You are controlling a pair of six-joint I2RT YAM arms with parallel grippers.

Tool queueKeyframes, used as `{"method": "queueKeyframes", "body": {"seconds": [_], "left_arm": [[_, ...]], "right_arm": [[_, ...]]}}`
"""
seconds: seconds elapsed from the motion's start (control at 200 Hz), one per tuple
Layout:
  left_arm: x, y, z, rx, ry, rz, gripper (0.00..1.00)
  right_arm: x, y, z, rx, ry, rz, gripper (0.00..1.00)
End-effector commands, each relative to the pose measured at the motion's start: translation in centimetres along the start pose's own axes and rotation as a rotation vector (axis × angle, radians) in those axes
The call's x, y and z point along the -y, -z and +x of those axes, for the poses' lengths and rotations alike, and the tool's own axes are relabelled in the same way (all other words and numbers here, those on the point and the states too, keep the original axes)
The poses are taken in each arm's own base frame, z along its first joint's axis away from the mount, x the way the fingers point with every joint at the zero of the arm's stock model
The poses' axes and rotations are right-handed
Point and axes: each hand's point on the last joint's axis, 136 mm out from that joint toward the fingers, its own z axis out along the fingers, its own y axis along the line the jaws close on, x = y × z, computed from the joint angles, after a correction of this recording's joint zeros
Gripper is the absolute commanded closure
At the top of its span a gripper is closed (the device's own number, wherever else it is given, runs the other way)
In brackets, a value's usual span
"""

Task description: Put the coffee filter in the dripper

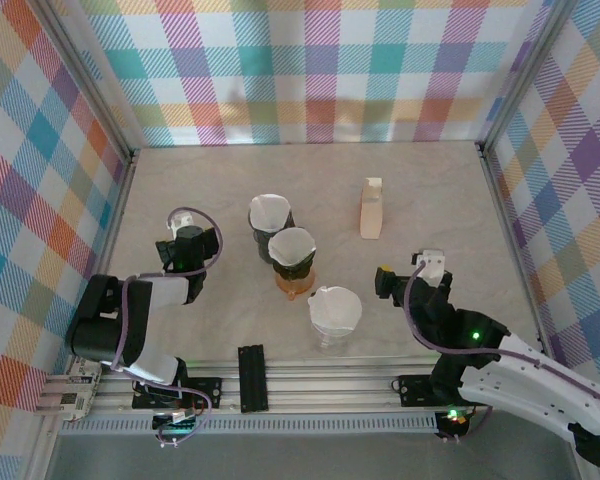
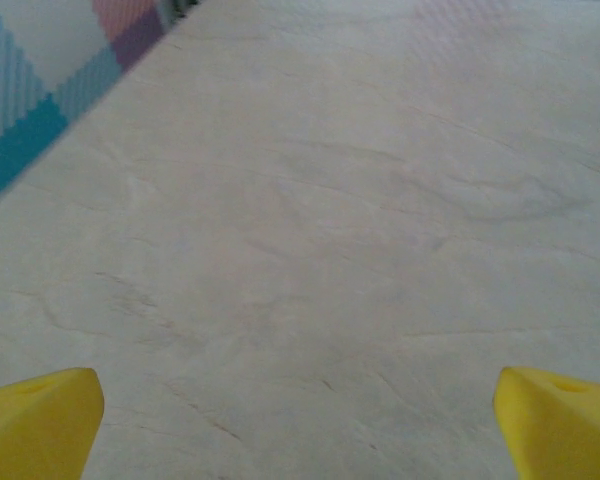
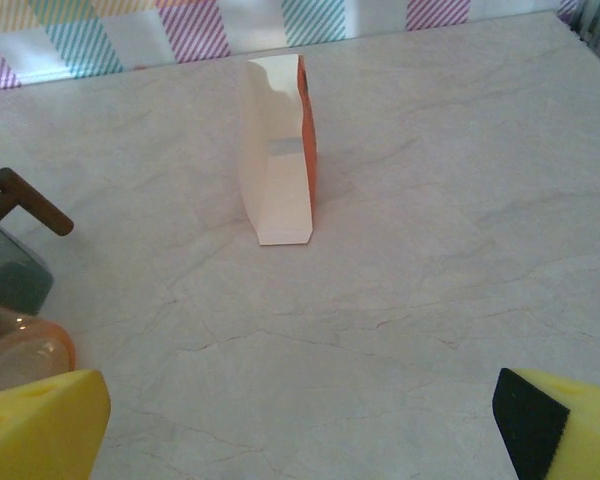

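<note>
Coffee filter (image 1: pixel 335 308) in dripper (image 1: pixel 332 340); L tool (image 2: pixel 300 425), R tool (image 3: pixel 300 420) spread over open table (image 2: pixel 330 200).

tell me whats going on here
Nothing is being held right now. Both grippers are open: the left gripper hangs over bare table, the right gripper faces the upright cream paper pack. The dark dripper, amber dripper and clear dripper each have a white filter sitting in them.

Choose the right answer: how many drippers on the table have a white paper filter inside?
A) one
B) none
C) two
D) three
D: in the top view the dark dripper, the orange dripper and the clear dripper each hold a white filter.
</note>
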Motion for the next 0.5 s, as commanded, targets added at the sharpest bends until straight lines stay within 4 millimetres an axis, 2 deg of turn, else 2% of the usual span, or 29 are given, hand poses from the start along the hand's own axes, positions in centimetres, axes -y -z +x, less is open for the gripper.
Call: {"method": "queueKeyframes", "body": {"seconds": [0.0, 0.115, 0.14, 0.195, 0.24, 0.285, 0.405, 0.495], "left_arm": [[1.1, -0.2, -1.0, 0.036, -0.013, 0.076, 0.00], [1.5, 0.2, -1.0, 0.060, -0.009, 0.110, 0.00], [1.7, 0.4, -0.4, 0.063, -0.012, 0.134, 0.00], [1.5, 1.2, -0.5, 0.176, -0.002, 0.137, 0.00], [1.4, 1.1, 0.2, 0.116, -0.016, 0.120, 0.00], [1.6, 0.6, -0.3, 0.116, -0.015, 0.111, 0.00], [1.3, 0.2, 0.0, 0.082, -0.002, 0.117, 0.00], [1.4, 0.2, -0.1, 0.085, 0.000, 0.120, 0.00]], "right_arm": [[-0.1, -0.4, -1.3, 0.057, -0.034, 0.018, 0.01], [0.1, -0.9, -2.0, 0.078, -0.065, 0.036, 0.01], [0.2, -1.1, -2.2, 0.082, -0.075, 0.043, 0.01], [0.2, -1.5, -2.4, 0.081, -0.077, 0.050, 0.01], [0.3, -1.9, -2.6, 0.069, -0.075, 0.055, 0.01], [0.3, -2.2, -2.8, 0.057, -0.079, 0.062, 0.01], [-0.2, -2.9, -3.8, 0.059, -0.062, 0.046, 0.01], [0.1, -3.3, -4.8, 0.088, -0.066, 0.065, 0.01]]}}
